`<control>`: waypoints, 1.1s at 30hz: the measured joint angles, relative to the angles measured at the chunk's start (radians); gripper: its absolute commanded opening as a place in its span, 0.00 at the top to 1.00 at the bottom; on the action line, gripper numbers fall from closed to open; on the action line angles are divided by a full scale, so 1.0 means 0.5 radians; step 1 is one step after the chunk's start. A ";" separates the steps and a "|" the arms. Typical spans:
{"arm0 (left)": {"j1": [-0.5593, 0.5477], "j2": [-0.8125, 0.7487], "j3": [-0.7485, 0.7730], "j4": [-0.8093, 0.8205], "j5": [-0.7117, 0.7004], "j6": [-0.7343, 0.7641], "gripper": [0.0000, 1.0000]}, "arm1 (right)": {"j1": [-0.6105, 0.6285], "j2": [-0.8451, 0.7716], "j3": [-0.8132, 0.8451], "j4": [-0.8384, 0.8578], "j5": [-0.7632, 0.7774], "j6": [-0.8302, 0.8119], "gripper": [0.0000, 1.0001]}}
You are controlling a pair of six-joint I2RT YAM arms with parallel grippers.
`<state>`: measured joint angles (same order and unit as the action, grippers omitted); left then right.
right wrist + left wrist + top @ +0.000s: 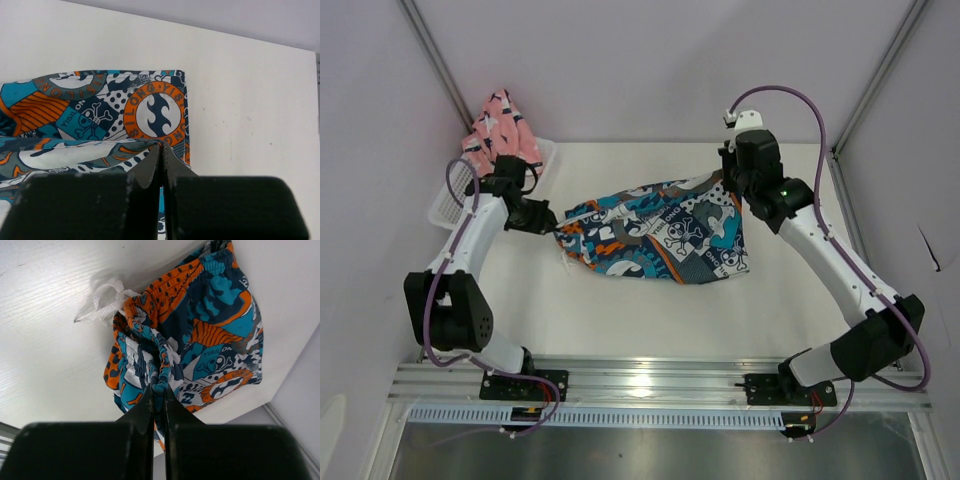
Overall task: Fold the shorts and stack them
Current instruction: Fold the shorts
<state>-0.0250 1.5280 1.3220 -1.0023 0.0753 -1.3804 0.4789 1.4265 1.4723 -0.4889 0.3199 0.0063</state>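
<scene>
Print shorts [660, 238] in L hand [159, 388], R hand [161, 147]

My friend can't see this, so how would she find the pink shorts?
Start at the white table and go to its far left corner, where a white mesh basket sits. The pink shorts are bunched up in it. They are pink with small navy-and-white shapes, unlike the blue-and-orange printed shorts spread in the table's middle.

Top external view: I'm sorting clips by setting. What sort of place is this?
Probably a lab robot cell, not a home: a white table walled by plain panels, left arm and right arm bolted to an aluminium rail, and printed shorts held between them.
</scene>
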 measured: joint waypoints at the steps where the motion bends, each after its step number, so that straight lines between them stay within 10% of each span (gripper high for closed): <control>1: 0.010 0.011 0.014 0.005 0.014 -0.021 1.00 | -0.014 0.027 0.012 0.012 -0.017 -0.007 1.00; 33: 0.107 0.816 0.649 0.043 0.223 -0.192 1.00 | -0.343 1.106 0.752 0.242 -0.420 -0.053 1.00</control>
<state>0.0284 1.9362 1.6463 -0.9806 0.1867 -1.4765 0.3073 1.9797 1.8481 -0.3679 0.1101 -0.0204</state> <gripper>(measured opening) 0.030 0.006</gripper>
